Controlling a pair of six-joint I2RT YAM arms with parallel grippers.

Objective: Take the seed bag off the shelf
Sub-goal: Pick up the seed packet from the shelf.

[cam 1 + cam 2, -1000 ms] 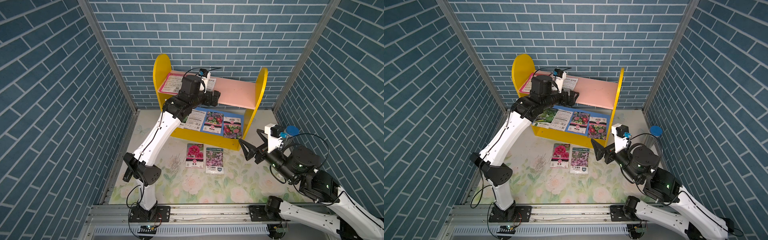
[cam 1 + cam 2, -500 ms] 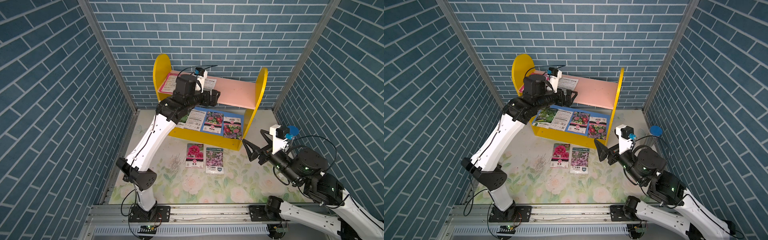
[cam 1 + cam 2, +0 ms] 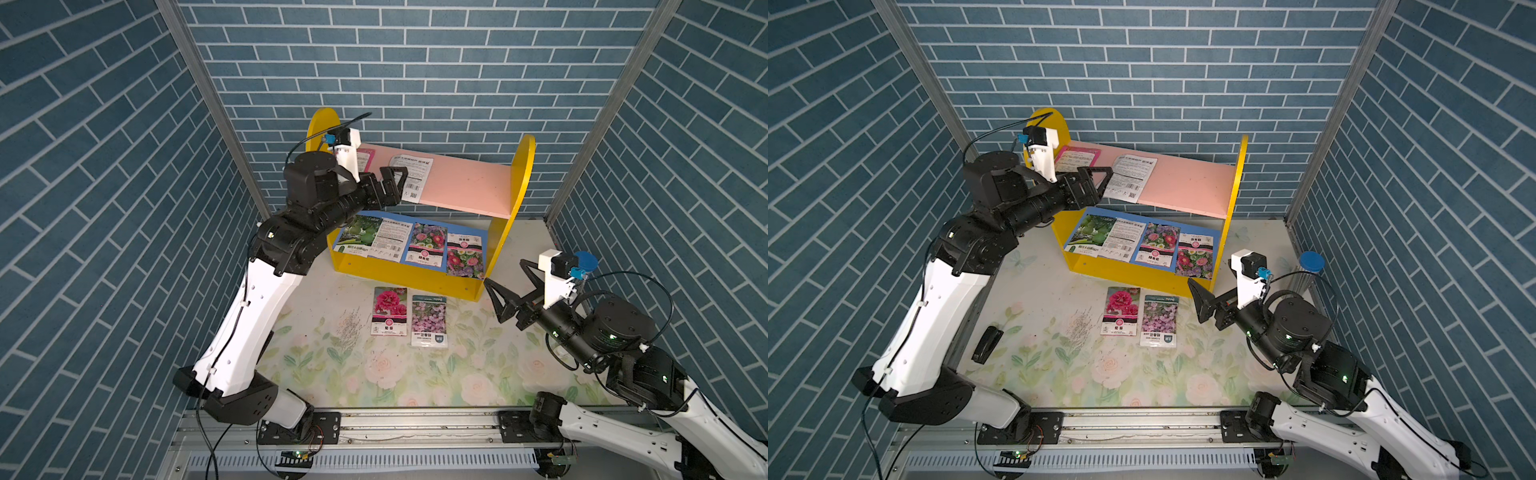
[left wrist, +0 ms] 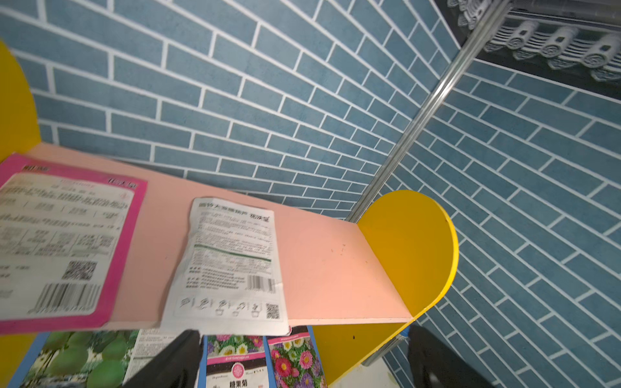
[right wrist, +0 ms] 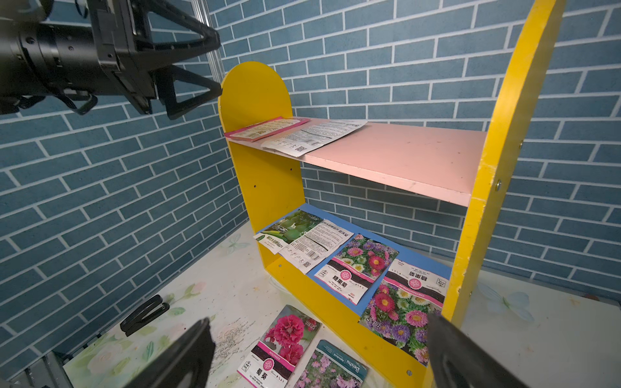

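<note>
Hovering wide open and empty just before white seed bag (image 4: 232,262): left fingers (image 4: 174,362) | bag lying flat on shelf (image 4: 336,268) upper board, overhanging its front edge, likely offering a lip to pinch | right fingers (image 5: 181,362) hanging open over counter (image 3: 332,374), clear of shelf

You can read 糖果菊 on the aster packet (image 5: 356,268) on the lower board of the shelf (image 5: 255,97). In front of the shelf, the red-flower packet (image 5: 279,346) reads 蜀葵, and the purple-flower packet (image 5: 331,368) probably reads "Beishu".
</note>
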